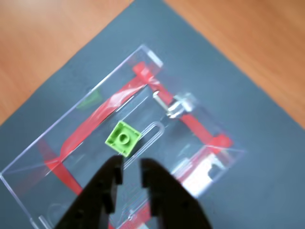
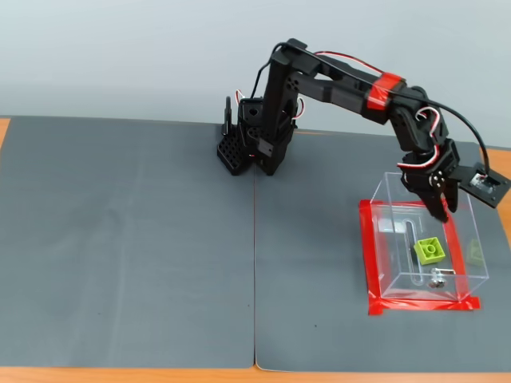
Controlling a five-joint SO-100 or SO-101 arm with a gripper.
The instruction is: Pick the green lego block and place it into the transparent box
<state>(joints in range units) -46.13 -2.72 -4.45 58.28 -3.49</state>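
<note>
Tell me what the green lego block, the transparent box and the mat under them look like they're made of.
Green lego block: likely hard moulded plastic, smooth lime surface with round studs. Transparent box: clear rigid plastic, probably acrylic; thin see-through walls with glare. Mat: dark grey and matte, possibly rubber or foam; hard to tell.

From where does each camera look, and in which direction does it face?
Wrist view: rides on the arm, looks down into the transparent box; only the gripper shows, jaws apart.
Fixed view: stands in front of the table, raised, faces the arm's base; the whole arm shows.
Both share the green lego block, lying free in the box, and the red tape.
</note>
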